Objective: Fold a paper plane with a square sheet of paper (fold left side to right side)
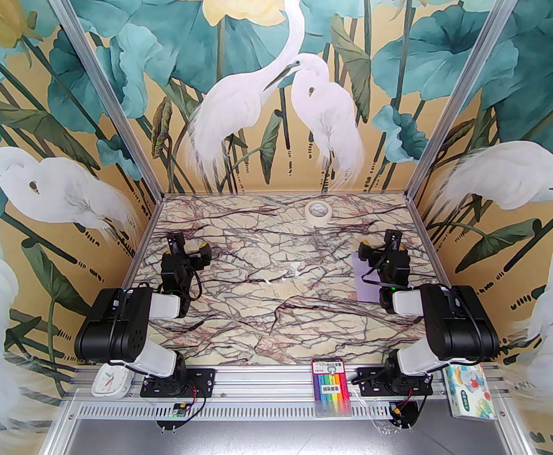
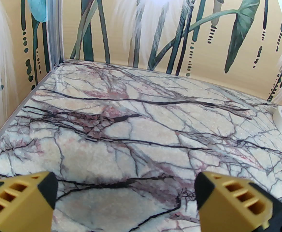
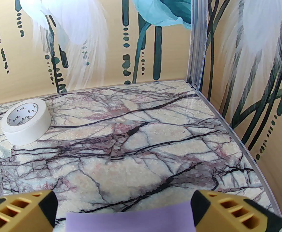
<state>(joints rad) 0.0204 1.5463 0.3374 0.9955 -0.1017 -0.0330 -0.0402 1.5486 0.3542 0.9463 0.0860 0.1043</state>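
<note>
The square sheet of paper (image 1: 365, 278) is pale lavender and lies flat on the marble table (image 1: 276, 320) at the right, partly hidden under my right arm. My right gripper (image 1: 380, 247) hovers over its far part, open. In the right wrist view the sheet's far edge (image 3: 131, 217) lies between and below the yellow fingers (image 3: 230, 211) of that gripper (image 3: 124, 199), which hold nothing. My left gripper (image 1: 191, 247) stands open over bare marble at the left, and in its wrist view the gripper (image 2: 126, 185) has nothing between its fingers. There is no paper plane.
A white tape roll (image 1: 317, 212) sits near the back wall, right of centre. Small white scraps (image 1: 283, 275) lie mid-table. On the front rail are a white clock (image 1: 110, 381), a marker pack (image 1: 332, 386) and a colourful tissue pack (image 1: 468, 391). Patterned walls enclose three sides.
</note>
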